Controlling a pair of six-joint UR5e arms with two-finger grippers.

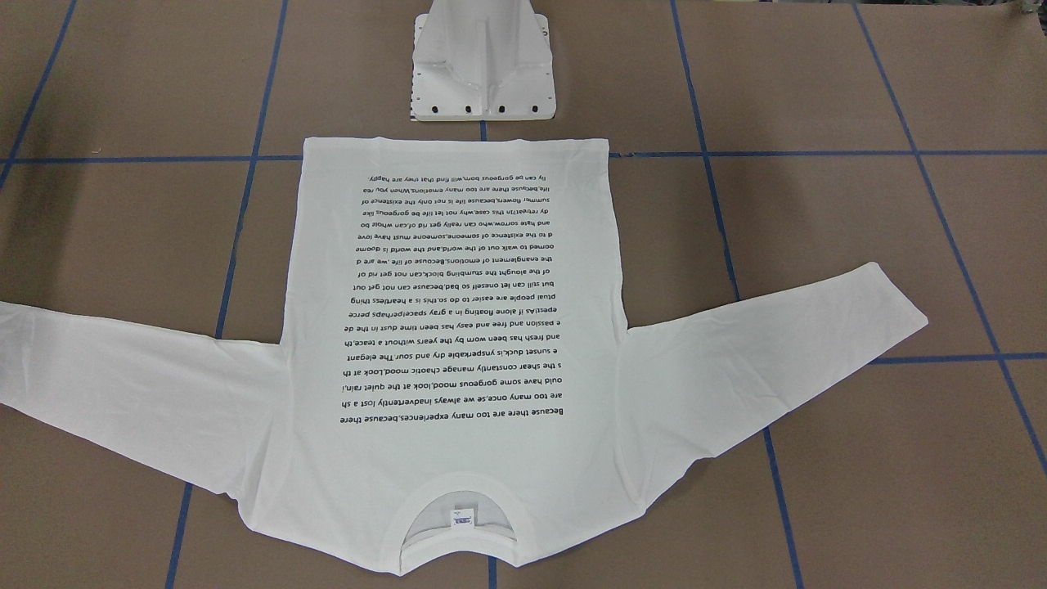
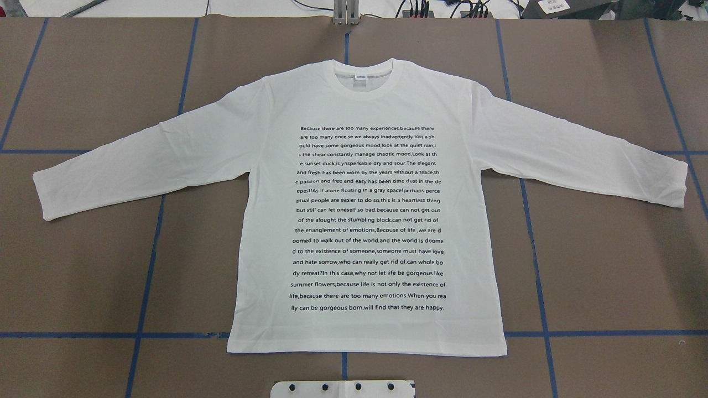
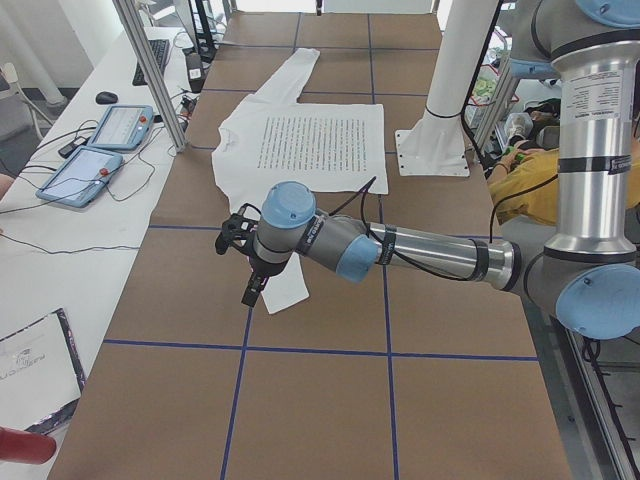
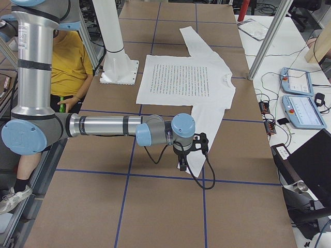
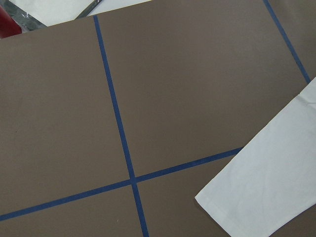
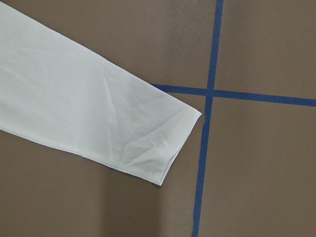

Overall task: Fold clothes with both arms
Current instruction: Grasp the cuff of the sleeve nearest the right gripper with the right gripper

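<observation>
White T-shirt [image 2: 365, 105] spread flat on the counter [image 2: 608, 265], just in front of the pedestal [image 2: 343, 388].

Front-facing: the hem lies nearest the pedestal and the collar [image 1: 458, 552] farthest from it. Overhead: the black text [image 2: 368, 221] faces up, and the sleeves stretch out to either side of the pedestal. Left side view: the left arm [image 3: 420, 255] reaches away from the pedestal, the left claw [image 3: 248, 270] above the left-side cuff [image 3: 288, 290]; I cannot tell whether its fingers are apart or together. Right side view: the right arm [image 4: 103, 126] holds the right claw [image 4: 189, 155] above the right-side cuff [image 4: 199, 165], fingers equally unclear. Wrist views: each shows a cuff flat on the counter by the blue tape [image 5: 118, 123].
</observation>
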